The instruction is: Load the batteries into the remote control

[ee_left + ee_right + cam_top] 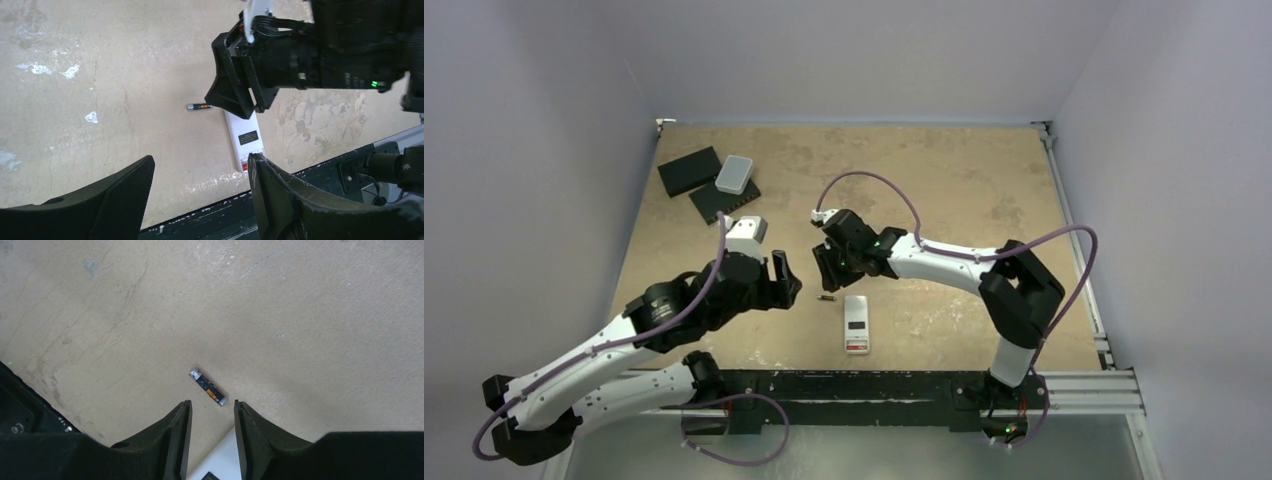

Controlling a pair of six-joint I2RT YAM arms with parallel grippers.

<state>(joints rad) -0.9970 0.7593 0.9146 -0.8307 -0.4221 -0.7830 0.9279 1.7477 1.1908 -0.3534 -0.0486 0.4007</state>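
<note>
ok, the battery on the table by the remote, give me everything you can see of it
The battery is a small thin cylinder with a dark body, orange markings and a silvery metal cap at one end. It lies flat on its side on the tan table, loose, near a far corner of the white remote, with a visible gap between them. Nothing touches it but the table. The right gripper hangs open close above it, not gripping.

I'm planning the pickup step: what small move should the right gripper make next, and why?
Probably lower the right gripper so its open fingers straddle the battery, ready to close. The battery lies loose on the table, just ahead of the finger gap, near one end of the remote control.
</note>
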